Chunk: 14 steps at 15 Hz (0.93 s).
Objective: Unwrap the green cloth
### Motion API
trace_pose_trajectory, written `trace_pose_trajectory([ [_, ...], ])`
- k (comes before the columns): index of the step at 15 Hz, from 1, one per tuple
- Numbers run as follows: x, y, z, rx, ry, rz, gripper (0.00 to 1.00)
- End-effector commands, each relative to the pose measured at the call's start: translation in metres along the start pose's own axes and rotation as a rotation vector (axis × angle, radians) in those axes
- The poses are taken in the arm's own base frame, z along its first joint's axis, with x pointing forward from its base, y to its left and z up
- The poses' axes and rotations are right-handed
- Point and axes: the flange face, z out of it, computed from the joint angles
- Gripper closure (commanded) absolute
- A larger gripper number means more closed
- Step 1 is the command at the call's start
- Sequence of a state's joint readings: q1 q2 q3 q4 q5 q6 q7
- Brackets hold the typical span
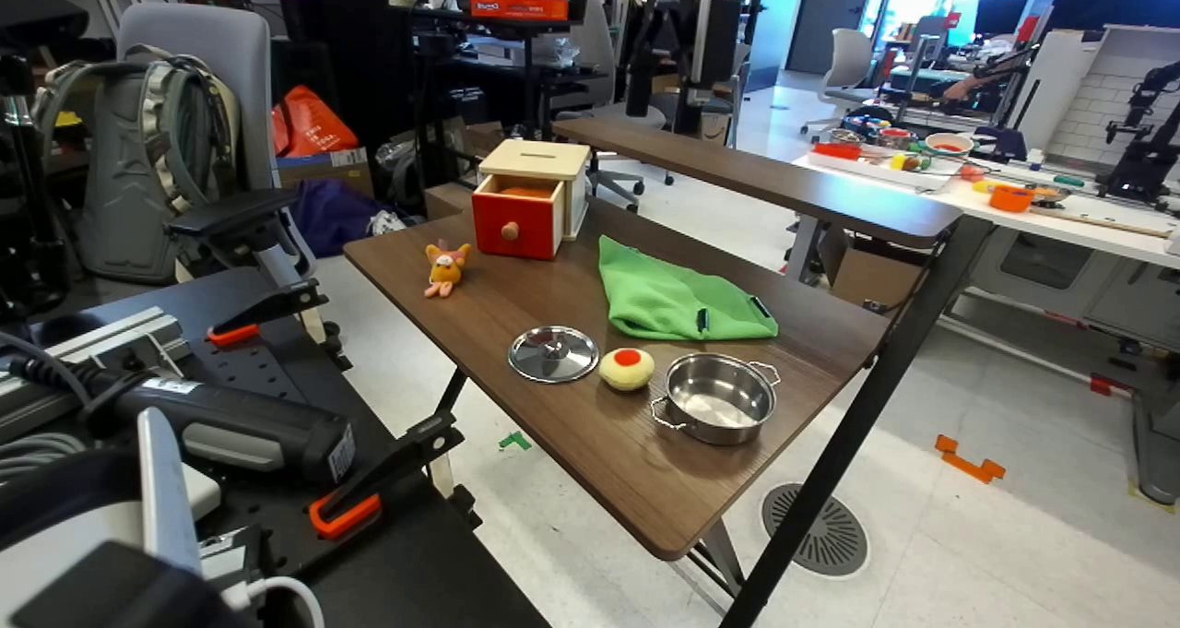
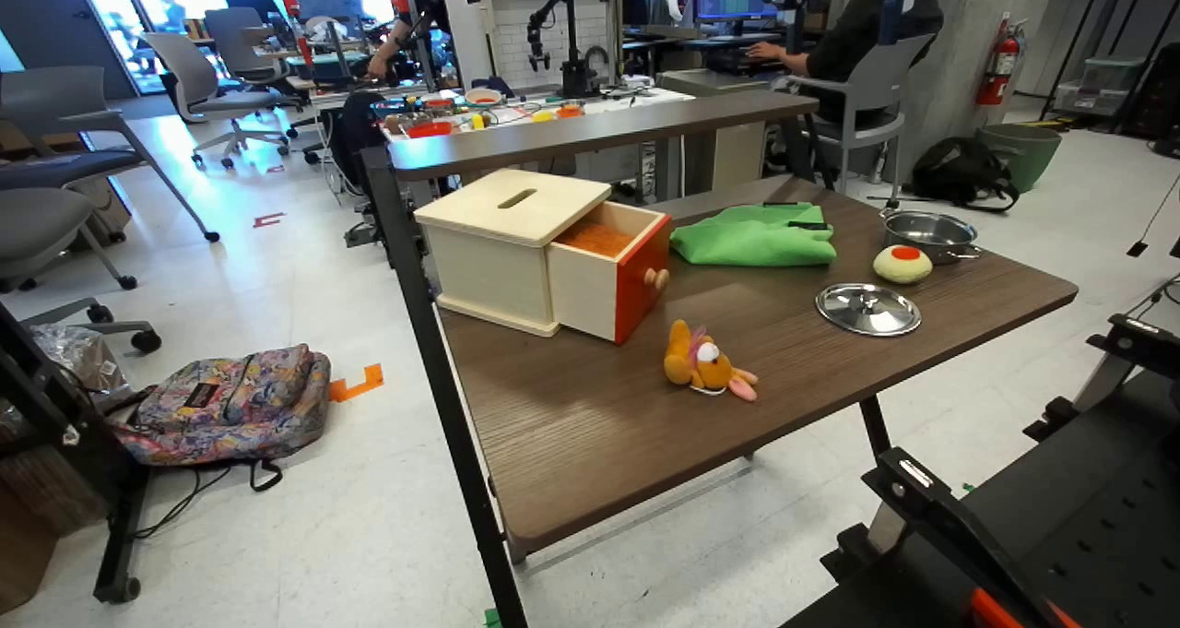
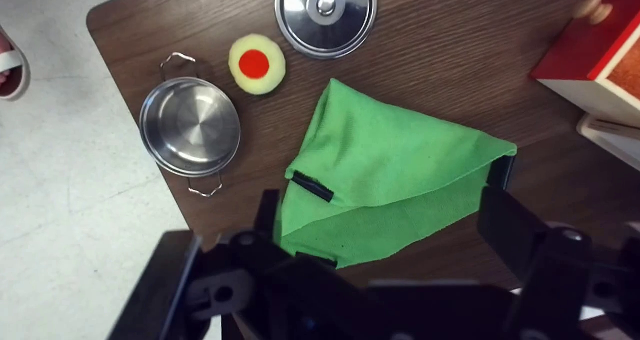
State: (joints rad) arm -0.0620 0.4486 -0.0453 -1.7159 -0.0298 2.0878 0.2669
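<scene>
Toy (image 1: 446,268) of orange colour lies leftmost on the brown table (image 1: 525,291), as I watch in an exterior view. Next comes the wooden box (image 1: 516,159); its red drawer (image 1: 494,215) stands partly out, with something orange (image 1: 525,191) inside. Then I see the metal lid (image 1: 553,355) and, just beside it, the yellow round piece (image 1: 627,373) with a red spot. My gripper (image 3: 378,200) hangs above the table, and in the wrist view its fingers (image 3: 510,227) stand wide apart. Below, seen in this gap, the green cloth (image 3: 400,160) lies on the table. It is folded over itself, with black strips (image 3: 312,186) at its edges. Last to the right, the metal pot (image 1: 721,402) stands upright near the table edge.
</scene>
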Motion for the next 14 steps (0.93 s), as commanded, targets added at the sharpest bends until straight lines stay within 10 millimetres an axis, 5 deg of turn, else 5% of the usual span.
trace_pose_trajectory([
  [1,0.034,-0.001,0.022,-0.030,0.042,-0.067,0.00],
  [8,0.078,0.007,0.088,-0.089,0.010,-0.100,0.00],
  [14,0.091,0.011,0.135,-0.169,-0.031,-0.128,0.00],
])
